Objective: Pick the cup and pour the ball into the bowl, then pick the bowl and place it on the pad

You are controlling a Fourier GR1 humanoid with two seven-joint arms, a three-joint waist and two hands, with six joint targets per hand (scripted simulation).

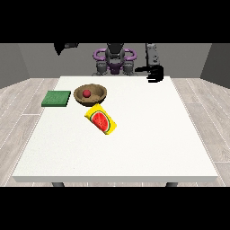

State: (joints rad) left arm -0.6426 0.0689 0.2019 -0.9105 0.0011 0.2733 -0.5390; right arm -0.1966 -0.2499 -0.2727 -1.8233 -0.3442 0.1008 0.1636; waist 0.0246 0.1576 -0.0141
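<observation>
Tabletop (134, 148): red ball (86, 93) inside wooden bowl (99, 95); yellow cup (101, 119) lying beside; green pad (56, 99) apart. Robot hand at the view's right (155, 73): finger state cannot be told.

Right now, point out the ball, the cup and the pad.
ball (86, 93), front view, its top.
cup (101, 119), front view, its watermelon side.
pad (56, 98), front view, its middle.

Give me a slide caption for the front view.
Red ball in the wooden bowl, watermelon cup on its side, green pad waiting.

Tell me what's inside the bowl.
A red ball sits inside the bowl. The bowl's near wall hides the ball's underside and part of the bottom.
</observation>
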